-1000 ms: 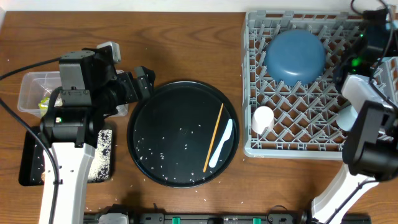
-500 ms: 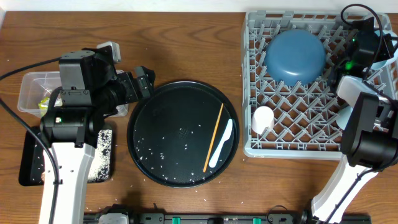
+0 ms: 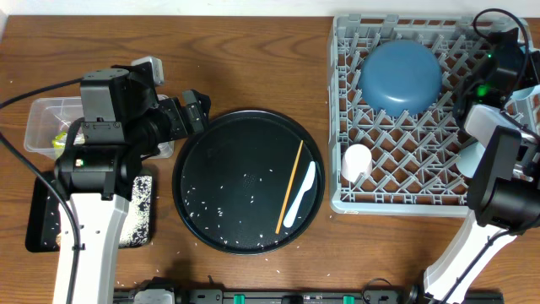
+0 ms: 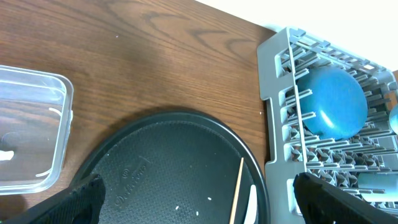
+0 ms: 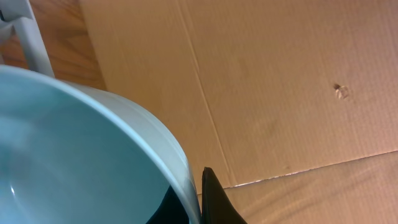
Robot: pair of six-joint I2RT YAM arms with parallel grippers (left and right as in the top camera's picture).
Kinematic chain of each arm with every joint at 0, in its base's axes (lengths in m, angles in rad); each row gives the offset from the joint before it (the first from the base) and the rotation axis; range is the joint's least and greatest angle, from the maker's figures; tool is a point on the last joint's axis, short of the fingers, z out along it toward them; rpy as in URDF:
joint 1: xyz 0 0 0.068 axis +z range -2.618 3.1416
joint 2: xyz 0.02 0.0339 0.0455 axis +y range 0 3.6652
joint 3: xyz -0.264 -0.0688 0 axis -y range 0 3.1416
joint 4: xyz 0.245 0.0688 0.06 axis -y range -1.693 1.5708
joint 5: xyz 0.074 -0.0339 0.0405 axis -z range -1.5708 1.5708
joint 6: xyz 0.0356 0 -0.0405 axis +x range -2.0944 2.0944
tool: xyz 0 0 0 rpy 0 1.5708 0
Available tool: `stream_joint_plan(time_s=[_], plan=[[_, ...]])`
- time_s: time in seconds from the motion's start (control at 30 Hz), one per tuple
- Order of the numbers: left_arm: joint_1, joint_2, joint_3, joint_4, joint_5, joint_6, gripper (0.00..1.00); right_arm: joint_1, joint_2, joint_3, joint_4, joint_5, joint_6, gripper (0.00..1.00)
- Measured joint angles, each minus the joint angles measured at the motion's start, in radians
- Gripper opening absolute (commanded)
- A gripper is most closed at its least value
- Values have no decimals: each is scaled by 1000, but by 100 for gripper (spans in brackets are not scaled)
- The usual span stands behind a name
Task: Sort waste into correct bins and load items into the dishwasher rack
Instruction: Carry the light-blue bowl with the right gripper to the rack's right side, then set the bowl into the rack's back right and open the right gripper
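My left gripper (image 4: pixel 200 205) stands open above the upper left of the large round black tray (image 3: pixel 211 169), with nothing between its fingers (image 4: pixel 74 202). On that tray lie the thin wooden chopstick (image 3: pixel 291 186), the pale knife (image 3: pixel 301 196) and loose rice grains (image 3: pixel 221 201). My right gripper (image 5: pixel 198 200) is shut on the rim of the pale blue bowl (image 5: pixel 74 149), at the right side of the grey dishwasher rack (image 3: pixel 346 51). In the overhead view only a bit of that bowl (image 3: pixel 469 157) shows beside the right arm (image 3: pixel 502 169). The dark blue bowl (image 3: pixel 401 76) and a small pale cup (image 3: pixel 356 162) sit in the rack.
The clear tub (image 3: pixel 42 118) at the far left holds a yellow-green wrapper (image 3: pixel 61 140). In front of it lies the flat black tray (image 3: pixel 40 219) with white bits (image 3: pixel 140 211), partly under the left arm. Beyond the table's right edge is cardboard (image 5: pixel 280 81).
The right arm's wrist has shifted slightly over the rack's far right corner, still holding the bowl. The left arm and everything on the round tray stay put.
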Motion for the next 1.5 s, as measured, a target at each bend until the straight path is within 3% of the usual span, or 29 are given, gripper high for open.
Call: stream_joint_plan(time_s=[1.0,1.13,1.23,1.33,1.5], plan=[[0,0,0,0,0,0,98,75,-29,27,-233,74,134,1],[0,0,0,0,0,0,98,86,-29,25,-223,92,167,10],[0,0,0,0,0,0,98,105,-21,22,-204,95,184,26],[0,0,0,0,0,0,98,134,-7,13,-205,94,187,31],[0,0,0,0,0,0,98,180,-1,5,-206,100,197,57]])
